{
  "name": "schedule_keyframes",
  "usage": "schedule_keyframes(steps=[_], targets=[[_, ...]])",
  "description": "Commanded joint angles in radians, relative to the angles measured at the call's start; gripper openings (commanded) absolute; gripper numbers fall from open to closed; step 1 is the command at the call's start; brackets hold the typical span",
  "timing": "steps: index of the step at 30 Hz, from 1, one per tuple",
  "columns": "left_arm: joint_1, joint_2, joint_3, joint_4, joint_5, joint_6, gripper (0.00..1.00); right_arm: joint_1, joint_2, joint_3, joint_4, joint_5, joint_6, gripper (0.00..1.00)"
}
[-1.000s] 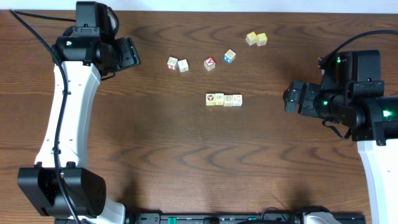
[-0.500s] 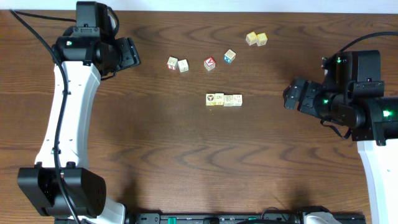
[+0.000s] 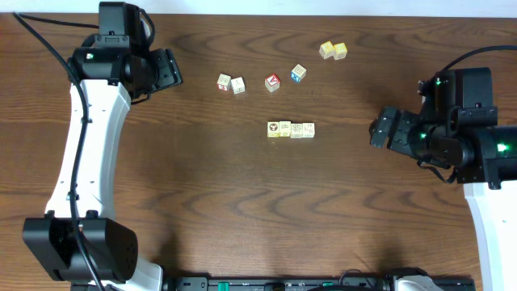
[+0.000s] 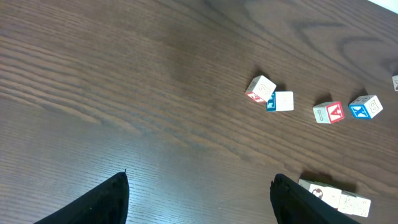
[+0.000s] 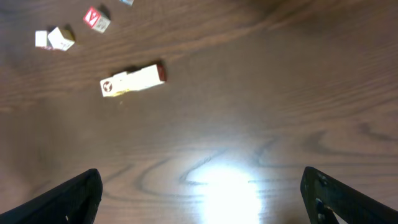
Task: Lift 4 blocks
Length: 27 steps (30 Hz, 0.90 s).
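Left gripper (image 4: 199, 208) — the jaws are being held wide apart and nothing is being gripped. Only bare tabletop is showing between the two black fingertips (image 4: 106, 202) at the lower edge of the left wrist view.

Right gripper (image 5: 199, 199) — the jaws are being held fully spread and nothing is being carried. Its dark fingers are showing at the lower corners of the right wrist view.

Row of four small cream-white cubes (image 3: 291, 129), the task blocks, is being seen flat on the dark brown wood-grain table (image 3: 202, 186). The cubes are touching side by side in one straight line near the centre. The left-hand cube is bearing a dark ring mark. The row is lying between the two grippers, well apart from both and nearer the right one.

Further back, other items are being seen: a pair of pale cubes (image 3: 230, 82) touching each other, a red-faced cube (image 3: 272, 82), a blue-faced cube (image 3: 299, 73) just beside it, and two yellow cubes (image 3: 333, 51) touching, farthest back.
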Motion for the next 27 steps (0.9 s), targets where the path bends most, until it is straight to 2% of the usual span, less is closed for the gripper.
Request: schedule_keyframes(steps=[1, 5, 9, 15, 23, 27], targets=[[0.002, 0.003, 0.019, -0.003, -0.010, -0.001, 0.74, 0.004, -0.045, -0.044, 0.035, 0.058, -0.011, 0.99], [0.002, 0.003, 0.019, -0.003, -0.010, -0.001, 0.74, 0.003, -0.149, -0.188, 0.185, 0.060, -0.018, 0.99], [0.002, 0.003, 0.019, -0.003, -0.010, -0.001, 0.73, -0.004, -0.285, -0.412, 0.416, 0.055, -0.039, 0.99], [0.002, 0.004, 0.019, -0.003, -0.010, -0.001, 0.74, -0.043, -0.571, -0.793, 0.831, -0.028, -0.274, 0.99], [0.002, 0.003, 0.019, -0.003, -0.010, -0.001, 0.73, -0.106, -0.969, -1.107, 1.040, -0.037, -0.306, 0.99], [0.002, 0.003, 0.019, -0.003, -0.010, -0.001, 0.74, -0.133, -1.107, -1.223, 1.113, -0.043, -0.306, 0.99]])
